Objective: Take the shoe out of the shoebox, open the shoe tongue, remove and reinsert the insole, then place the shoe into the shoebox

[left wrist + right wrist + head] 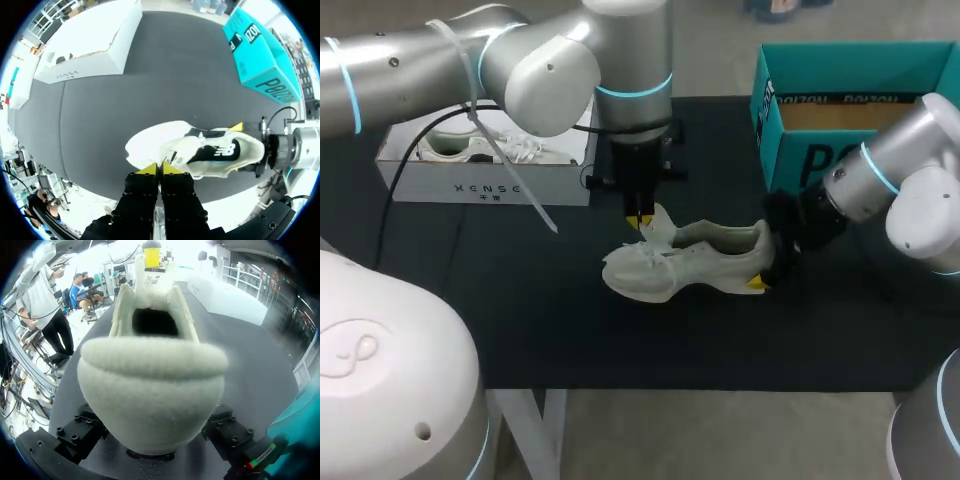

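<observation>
While the shoe (pixel 695 262) sits sole-down on the tabletop (pixel 520 320), the right claw (pixel 763 257) is clamped on its heel from both sides. Left claw (pixel 640 220) hangs over the toe end, tips together on the tongue (pixel 172 159). It looks like a pinch, but contact is hard to see. Open teal shoebox (pixel 800 160) stands just behind the right claw. White box (pixel 490 185) holding another shoe (pixel 470 148) sits well off to the left claw's outer side.
</observation>
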`<state>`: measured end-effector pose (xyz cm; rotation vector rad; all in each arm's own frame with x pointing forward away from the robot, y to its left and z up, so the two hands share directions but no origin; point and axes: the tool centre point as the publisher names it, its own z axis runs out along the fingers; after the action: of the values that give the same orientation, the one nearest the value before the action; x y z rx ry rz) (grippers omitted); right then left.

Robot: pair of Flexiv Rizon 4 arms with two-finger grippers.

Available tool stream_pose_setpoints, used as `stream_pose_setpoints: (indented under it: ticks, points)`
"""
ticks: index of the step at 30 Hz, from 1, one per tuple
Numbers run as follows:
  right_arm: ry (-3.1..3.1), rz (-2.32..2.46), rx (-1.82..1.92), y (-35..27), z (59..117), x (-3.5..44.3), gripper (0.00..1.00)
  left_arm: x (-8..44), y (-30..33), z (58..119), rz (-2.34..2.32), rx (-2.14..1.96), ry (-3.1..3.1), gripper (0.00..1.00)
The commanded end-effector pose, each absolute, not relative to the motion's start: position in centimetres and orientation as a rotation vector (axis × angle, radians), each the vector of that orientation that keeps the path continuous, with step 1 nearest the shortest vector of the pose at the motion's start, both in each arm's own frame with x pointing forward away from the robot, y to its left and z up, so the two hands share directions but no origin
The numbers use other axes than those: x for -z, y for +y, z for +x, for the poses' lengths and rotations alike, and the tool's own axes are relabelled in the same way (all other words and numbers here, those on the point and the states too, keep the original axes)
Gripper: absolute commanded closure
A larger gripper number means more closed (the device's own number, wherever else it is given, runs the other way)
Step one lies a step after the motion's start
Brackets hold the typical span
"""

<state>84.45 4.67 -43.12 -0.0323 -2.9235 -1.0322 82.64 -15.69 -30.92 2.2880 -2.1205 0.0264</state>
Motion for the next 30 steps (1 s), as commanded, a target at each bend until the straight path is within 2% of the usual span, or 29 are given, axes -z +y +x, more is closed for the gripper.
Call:
stream_pose_setpoints:
  ticks: [1, 13, 14, 15, 16, 26, 30]
  points:
    - [-2.925, -0.033, 1.027, 4.7, 84.5, 43.2, 1.00, 32.0, -13.6, 81.6, 2.340, -0.016, -2.121, 1.00]
    - [-2.925, -0.033, 1.027, 4.7, 84.5, 43.2, 1.00, 36.5, -12.0, 81.0, 2.419, 0.078, -2.011, 1.00]
    - [-2.925, -0.033, 1.027, 4.7, 84.5, 43.2, 1.00, 36.5, -12.1, 81.0, 2.416, 0.080, -2.005, 0.90]
    - [-2.925, -0.033, 1.027, 4.7, 84.5, 43.2, 1.00, 36.4, -12.3, 81.0, 2.407, 0.076, -1.997, 0.56]
    - [-2.925, -0.033, 1.027, 4.7, 84.5, 43.2, 1.00, 36.2, -12.5, 81.1, 2.391, 0.066, -1.993, 0.00]
    - [-2.925, -0.033, 1.027, 4.7, 84.5, 43.2, 1.00, 30.9, -13.8, 83.0, 2.237, -0.068, -1.985, 0.00]
    - [-2.925, -0.033, 1.027, 4.7, 84.5, 43.2, 1.00, 27.9, -14.6, 84.3, 2.005, -0.147, -2.002, 0.00]
